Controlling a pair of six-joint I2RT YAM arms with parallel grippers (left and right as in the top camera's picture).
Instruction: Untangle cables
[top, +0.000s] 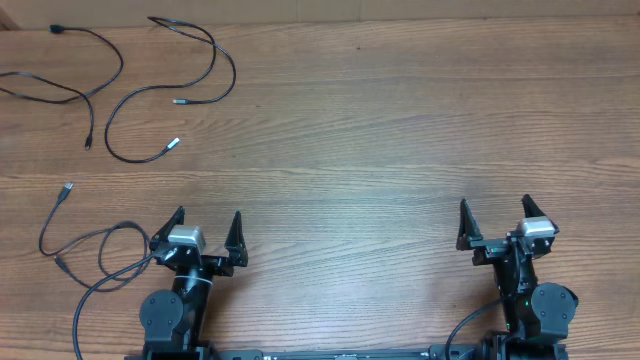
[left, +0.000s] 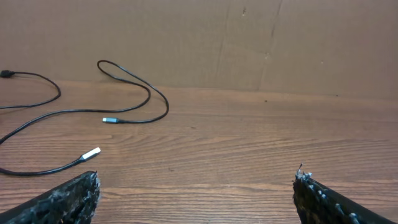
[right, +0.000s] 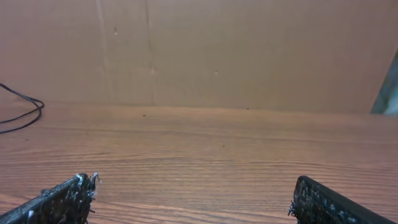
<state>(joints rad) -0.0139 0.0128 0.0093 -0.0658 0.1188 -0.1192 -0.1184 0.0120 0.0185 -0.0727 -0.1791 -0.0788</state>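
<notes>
Raj: Grippers first: left gripper (top: 208, 214) and right gripper (top: 495, 202) sit at the near edge of the table (top: 380, 120), well apart.
Kim: State?
Raj: Both spread wide, holding nothing. Left wrist view shows its fingers (left: 68, 199) in the bottom corners with wood between them. The right wrist view looks the same.
Kim: Where are the cables?
Raj: Three separate strands, all on the left half. The corner cable (top: 120, 65) is at the far-left corner and runs off the left edge. The S-shaped cable (top: 107, 130) lies just beside it toward the middle, both silver plugs lying loose. The third cable (top: 50, 215) is by the left edge, just beside the left gripper. Can't tell if its loop touches the arm.
Kim: Tangled?
Raj: Overhead shows them lying apart.
</notes>
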